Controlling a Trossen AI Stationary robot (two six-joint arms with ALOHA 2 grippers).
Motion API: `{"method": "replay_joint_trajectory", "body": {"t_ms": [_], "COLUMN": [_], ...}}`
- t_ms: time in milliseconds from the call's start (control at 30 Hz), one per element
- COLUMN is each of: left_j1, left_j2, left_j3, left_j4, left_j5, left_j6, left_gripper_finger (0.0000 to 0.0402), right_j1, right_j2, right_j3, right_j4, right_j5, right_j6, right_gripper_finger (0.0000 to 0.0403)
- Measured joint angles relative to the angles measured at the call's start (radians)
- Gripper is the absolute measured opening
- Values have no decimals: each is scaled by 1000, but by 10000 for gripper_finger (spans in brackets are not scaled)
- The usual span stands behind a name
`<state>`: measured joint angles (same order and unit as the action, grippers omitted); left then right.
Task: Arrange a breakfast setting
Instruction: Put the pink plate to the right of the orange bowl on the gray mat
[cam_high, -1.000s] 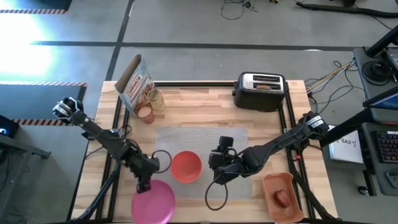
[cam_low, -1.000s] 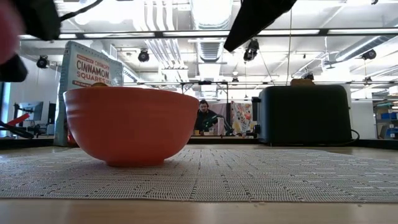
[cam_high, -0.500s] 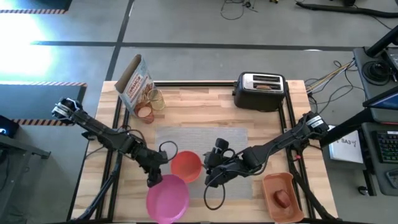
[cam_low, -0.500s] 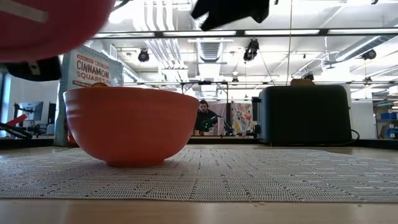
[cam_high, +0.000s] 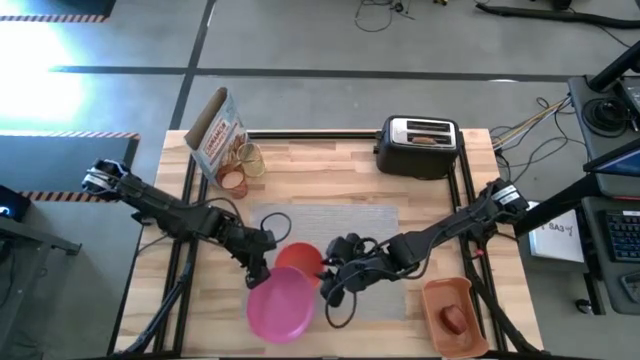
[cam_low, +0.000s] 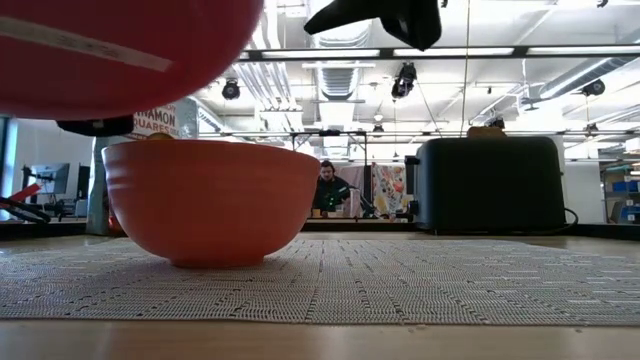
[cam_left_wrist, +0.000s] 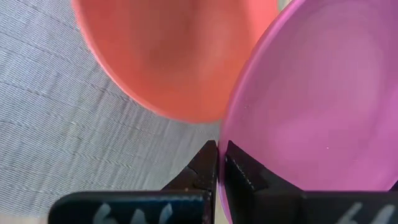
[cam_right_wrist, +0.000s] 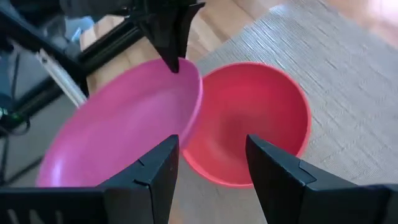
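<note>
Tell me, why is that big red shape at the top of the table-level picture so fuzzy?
Low view: that is the pink plate, held close to the lens, so it blurs; the red-orange bowl on the mat stays sharp. High view: bright glare on the floor at far left.

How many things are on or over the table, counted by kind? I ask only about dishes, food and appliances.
Dishes: 5, plate, bowl, 2 cups, tray
Food: 3, apple, toast, cereal box
Appliances: 1, toaster
Total: 9
</note>
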<state>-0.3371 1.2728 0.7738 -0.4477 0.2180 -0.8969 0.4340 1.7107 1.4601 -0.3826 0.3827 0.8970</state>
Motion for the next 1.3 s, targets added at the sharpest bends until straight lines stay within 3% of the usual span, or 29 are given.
{"method": "replay_joint_trajectory", "body": {"t_ms": [233,333,533,667,800,1000,1300], "left_j1": [18,21,23,25,28,28,39], "left_j2": [0,0,1,16,65,175,272], "left_j3": [0,0,21,114,237,416,557], "left_j4": [-1,-1,-19,-49,-192,-408,-434], "left_j5": [1,0,0,-4,-44,-172,-181], "left_j6": [25,25,50,128,209,351,494], "left_gripper_finger": [0,0,0,0,0,0,0], "right_j1": [-8,-12,-33,-54,-60,-60,-60], "right_j2": [0,0,-1,-1,-1,-1,-1], "right_j3": [0,0,0,0,0,0,0], "right_j4": [29,43,51,48,49,48,35], "right_j5": [-123,-133,-191,-264,-279,-287,-305], "right_j6": [129,229,271,344,361,322,296], "right_gripper_finger": [176,176,176,176,176,159,103]}}
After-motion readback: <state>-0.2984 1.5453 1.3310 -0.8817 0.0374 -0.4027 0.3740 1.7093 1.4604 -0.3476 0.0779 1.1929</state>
